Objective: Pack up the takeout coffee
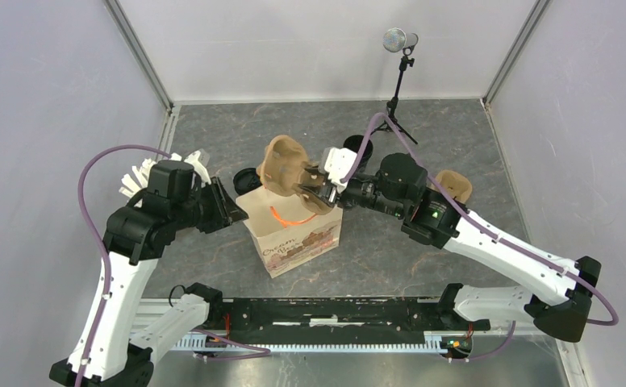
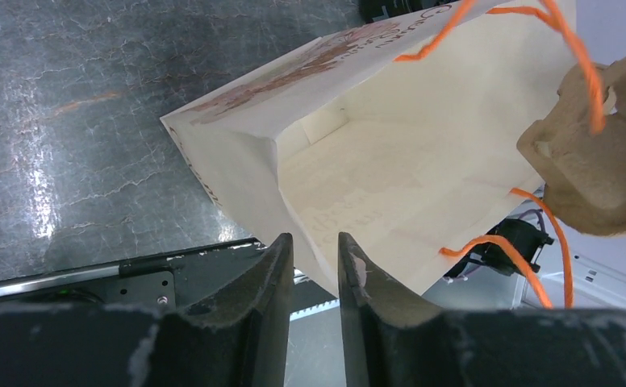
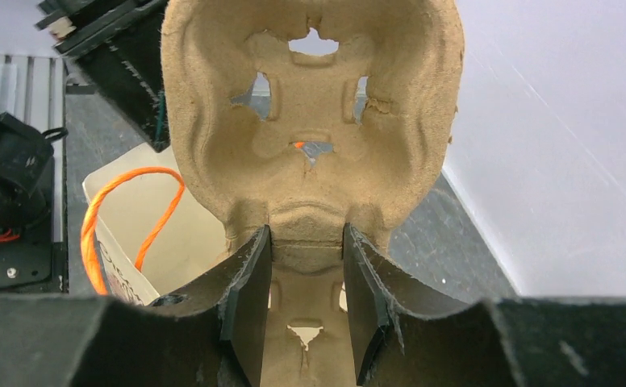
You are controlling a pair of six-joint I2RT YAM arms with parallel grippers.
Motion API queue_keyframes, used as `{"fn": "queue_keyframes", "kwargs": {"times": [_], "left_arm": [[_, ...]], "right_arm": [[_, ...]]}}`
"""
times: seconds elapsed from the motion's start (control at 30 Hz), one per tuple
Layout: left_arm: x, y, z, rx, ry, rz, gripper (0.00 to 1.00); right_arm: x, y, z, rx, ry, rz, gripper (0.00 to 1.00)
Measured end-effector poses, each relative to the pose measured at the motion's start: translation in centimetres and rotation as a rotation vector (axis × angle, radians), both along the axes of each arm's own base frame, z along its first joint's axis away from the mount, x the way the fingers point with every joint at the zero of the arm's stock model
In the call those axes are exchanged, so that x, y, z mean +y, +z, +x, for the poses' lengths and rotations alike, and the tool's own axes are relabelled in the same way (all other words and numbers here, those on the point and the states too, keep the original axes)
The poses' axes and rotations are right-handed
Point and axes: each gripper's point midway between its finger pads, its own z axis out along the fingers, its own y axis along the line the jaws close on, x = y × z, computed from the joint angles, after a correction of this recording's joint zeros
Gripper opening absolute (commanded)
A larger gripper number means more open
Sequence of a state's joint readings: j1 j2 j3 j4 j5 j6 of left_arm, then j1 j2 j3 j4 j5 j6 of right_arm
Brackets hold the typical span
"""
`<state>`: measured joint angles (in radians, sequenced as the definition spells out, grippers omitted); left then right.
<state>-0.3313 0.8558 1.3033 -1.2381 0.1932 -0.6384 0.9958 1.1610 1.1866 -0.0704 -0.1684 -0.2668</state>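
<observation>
Left tool: my left tool [image 2: 315,242] sits at the rim of the paper bag [image 2: 374,177], on the bag's 9 o'clock side. Its fingers stand close together with a slim gap, and the rim's edge reaches the tips. I cannot tell whether any paper is actually nipped.
Paper bag: it stands upright on the surface [image 1: 423,137] with its mouth open. The orange handles [image 1: 290,216] flop across the opening. As far as my left wrist view reaches, the inside looks bare.
Right tool: my right tool [image 3: 306,238] is pinching the pulp cup carrier [image 3: 310,193] by its middle ridge, one finger on each side. The carrier hangs tipped on edge over the bag's mouth, toward 12 o'clock, and its pockets are empty.
Coffee: one lidded black coffee cup [image 1: 248,179] stands on the surface just behind the bag at its 11 o'clock. It is in neither the carrier nor the bag.
Second carrier: a second pulp carrier [image 1: 453,185] lies at the bag's 2 o'clock, partly hidden behind my right arm.
Step in hand: I judge I am feeding the carrier into the bag while my left side steadies the mouth. The packing looks early, with no cup seated yet.
Next move: I should turn the carrier level, then lower it straight down past the handles. A snagged loop could drag the bag over, so my left side needs a firm hold on the rim.
</observation>
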Motion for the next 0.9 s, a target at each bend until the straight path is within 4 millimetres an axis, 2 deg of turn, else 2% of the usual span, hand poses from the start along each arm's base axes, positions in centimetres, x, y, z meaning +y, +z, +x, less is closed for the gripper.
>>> {"fn": "queue_keyframes", "kwargs": {"times": [0.3, 0.4, 0.67, 0.77, 0.9], "left_arm": [[-0.1, 0.0, 0.2, -0.001, 0.000, 0.000, 0.16], [-0.1, 0.0, 0.2, -0.002, -0.001, -0.001, 0.14], [-0.7, 0.5, 0.1, -0.020, -0.060, -0.011, 0.19], [-0.8, 0.5, 0.0, -0.026, -0.081, -0.007, 0.22], [-1.0, 0.6, -0.2, -0.027, -0.096, -0.016, 0.30]], "right_arm": [[1.7, -0.4, -3.2, -0.106, 0.162, -0.049, 0.40], [2.3, -0.7, -4.6, -0.105, 0.201, -0.064, 0.39], [3.2, 1.1, -6.7, -0.077, 0.246, -0.007, 0.37], [3.2, 1.4, -6.6, -0.074, 0.232, 0.005, 0.38], [2.8, 1.7, -5.3, -0.093, 0.155, 0.020, 0.39]]}}
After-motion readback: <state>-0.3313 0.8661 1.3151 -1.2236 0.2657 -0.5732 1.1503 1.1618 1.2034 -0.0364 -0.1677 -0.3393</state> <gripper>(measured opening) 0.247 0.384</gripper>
